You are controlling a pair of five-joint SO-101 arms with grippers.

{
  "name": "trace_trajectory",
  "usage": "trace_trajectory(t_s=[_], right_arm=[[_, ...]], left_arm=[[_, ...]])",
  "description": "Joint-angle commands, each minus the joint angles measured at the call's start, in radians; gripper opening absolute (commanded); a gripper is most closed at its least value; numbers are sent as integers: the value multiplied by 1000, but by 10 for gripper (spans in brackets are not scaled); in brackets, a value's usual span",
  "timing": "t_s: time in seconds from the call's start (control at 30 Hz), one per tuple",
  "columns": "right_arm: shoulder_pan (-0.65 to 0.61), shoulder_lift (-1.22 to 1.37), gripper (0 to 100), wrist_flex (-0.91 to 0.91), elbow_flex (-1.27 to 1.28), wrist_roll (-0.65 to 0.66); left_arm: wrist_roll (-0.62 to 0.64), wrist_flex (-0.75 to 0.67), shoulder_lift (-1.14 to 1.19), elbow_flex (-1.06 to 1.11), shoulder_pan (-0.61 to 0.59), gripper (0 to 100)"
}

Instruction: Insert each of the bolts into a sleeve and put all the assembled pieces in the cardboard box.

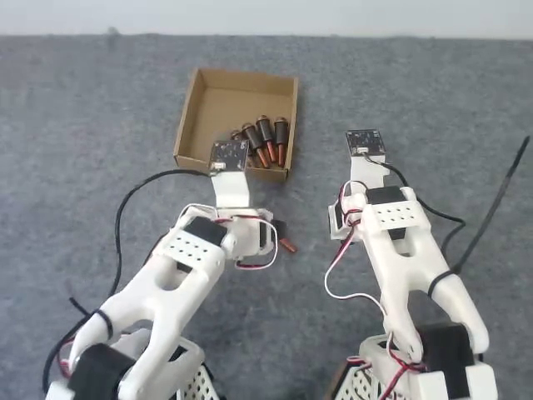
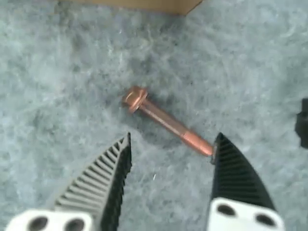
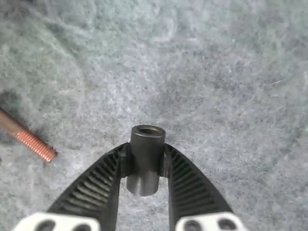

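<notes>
A copper bolt (image 2: 163, 120) lies flat on the grey carpet (image 1: 100, 117), its hex head pointing toward the cardboard box (image 1: 187, 125). My left gripper (image 2: 173, 139) is open low over the bolt's threaded half, and one fingertip (image 2: 219, 149) touches the thread's end. In the high view the bolt's tip (image 1: 288, 246) pokes out beside that gripper (image 1: 275, 235), just in front of the box. My right gripper (image 3: 146, 149) is shut on a dark sleeve (image 3: 144, 168), held upright with its bore open. The bolt's threaded end (image 3: 33, 142) lies close beside it.
The box holds several assembled pieces (image 1: 265, 137) against its near wall. A corner of the box (image 2: 144, 4) lies just beyond the bolt. Cables (image 1: 133, 200) loop from both arms over the carpet. Open carpet lies to the right of the right arm.
</notes>
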Motion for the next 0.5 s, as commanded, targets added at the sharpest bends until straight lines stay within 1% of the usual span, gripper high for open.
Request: trace_trajectory(t_s=[0.0, 0.13, 0.3, 0.47], right_arm=[[16, -7, 7, -16, -8, 11], [16, -7, 7, -16, -8, 11], [16, -7, 7, -16, -8, 11], [16, -7, 7, -16, -8, 11]], left_arm=[[92, -61, -43, 16, 2, 227], [232, -144, 43, 16, 0, 146], [242, -109, 152, -87, 0, 134], [244, -52, 196, -133, 11, 131]])
